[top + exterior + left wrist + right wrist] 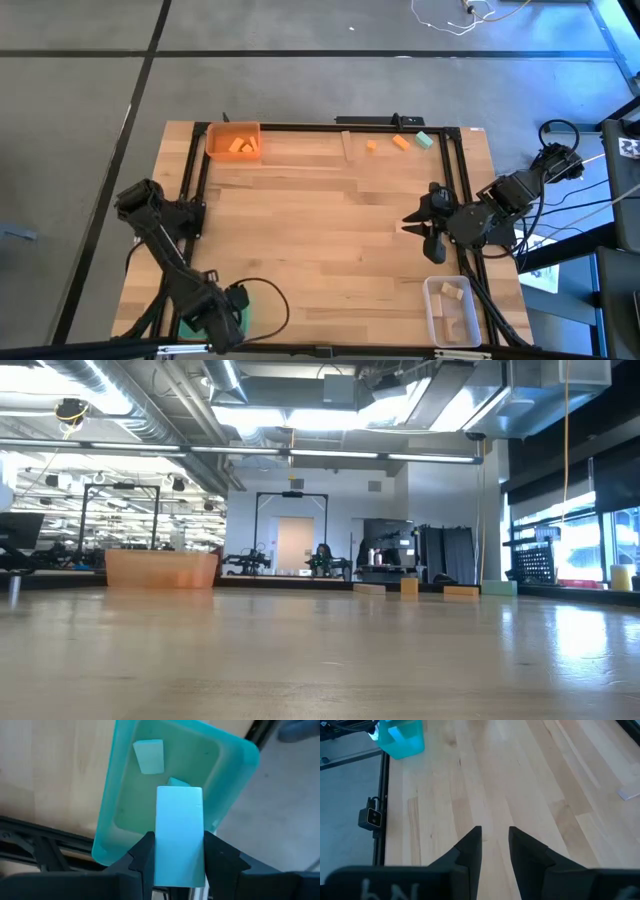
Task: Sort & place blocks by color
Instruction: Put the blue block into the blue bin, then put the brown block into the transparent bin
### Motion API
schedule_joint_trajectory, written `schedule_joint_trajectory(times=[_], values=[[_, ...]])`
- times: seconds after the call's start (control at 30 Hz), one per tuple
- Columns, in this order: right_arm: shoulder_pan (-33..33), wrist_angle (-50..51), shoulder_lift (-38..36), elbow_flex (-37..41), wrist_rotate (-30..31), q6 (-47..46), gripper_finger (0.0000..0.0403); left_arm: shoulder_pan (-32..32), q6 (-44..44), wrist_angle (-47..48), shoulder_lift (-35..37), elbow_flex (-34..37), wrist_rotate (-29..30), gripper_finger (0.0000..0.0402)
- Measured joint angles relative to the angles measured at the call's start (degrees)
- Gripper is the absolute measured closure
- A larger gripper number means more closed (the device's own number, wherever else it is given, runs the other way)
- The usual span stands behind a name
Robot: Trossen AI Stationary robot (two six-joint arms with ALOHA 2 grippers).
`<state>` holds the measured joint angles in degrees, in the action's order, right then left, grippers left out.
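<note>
My left gripper point(215, 315) hovers over the green tray point(122, 780) at the table's near left corner and is shut on a teal block point(180, 835). Two more teal blocks point(149, 756) lie flat in that tray. My right gripper point(495, 837) is open and holds nothing, above bare wood at the right side point(425, 222). Two orange blocks point(371, 146) point(401, 142) and one teal block point(424, 140) lie near the far edge. The orange tray point(232, 141) holds orange blocks. The clear tray point(452, 310) holds pale wood blocks. My left gripper pinches the teal block by its two long sides point(159, 845), one finger point(142, 857) on each side. The fingers come from above, pointing down, and lie along the block's length. The block is lifted clear above the green tray, its free end point(180, 792) over the tray's inside.
A black frame rail point(195, 170) runs along the table's left, far and right sides. The green tray also shows in the right wrist view point(402, 737). In the low view the orange tray point(160, 568) and the far-edge blocks point(405, 587) stand along the far edge.
</note>
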<state>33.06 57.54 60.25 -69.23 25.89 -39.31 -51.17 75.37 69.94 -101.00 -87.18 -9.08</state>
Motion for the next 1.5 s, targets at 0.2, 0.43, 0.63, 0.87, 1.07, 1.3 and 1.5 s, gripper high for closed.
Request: schedule_joint_trajectory(times=[0.2, 0.43, 0.63, 0.87, 1.07, 1.3, 1.5], values=[[0.0, -0.6, 0.0, 0.0, 0.0, 0.8, 0.0306, -0.7, 0.6, -0.5, -3.7, 0.0, 0.8, 0.0279], [0.0, -0.7, 0.0, 0.0, 0.0, 0.8, 0.0306, -0.7, -0.8, -1.1, -6.3, 0.0, 1.2, 0.0279], [0.0, -0.7, 0.0, 0.0, 0.0, 0.8, 0.0306, -0.7, -2.9, -1.1, -6.7, 0.0, 1.2, 0.0255], [0.0, -0.7, 0.0, 0.0, 0.0, 0.8, 0.0306, -0.8, -4.0, -1.1, -6.7, 0.0, 4.4, 0.0248], [0.0, -1.0, 0.0, 0.0, 0.0, 0.7, 0.0306, 0.1, -3.9, -1.0, -6.7, 0.0, 5.4, 0.0247], [-0.9, -6.0, 0.0, 0.0, 0.0, 0.7, 0.0306, 2.6, 1.6, -0.9, -3.8, 0.1, 14.8, 0.0246], [-8.1, -13.2, 0.2, 0.0, 0.1, -1.0, 0.0308, 5.4, 5.5, -0.1, 0.3, 0.1, 28.0, 0.0245]])
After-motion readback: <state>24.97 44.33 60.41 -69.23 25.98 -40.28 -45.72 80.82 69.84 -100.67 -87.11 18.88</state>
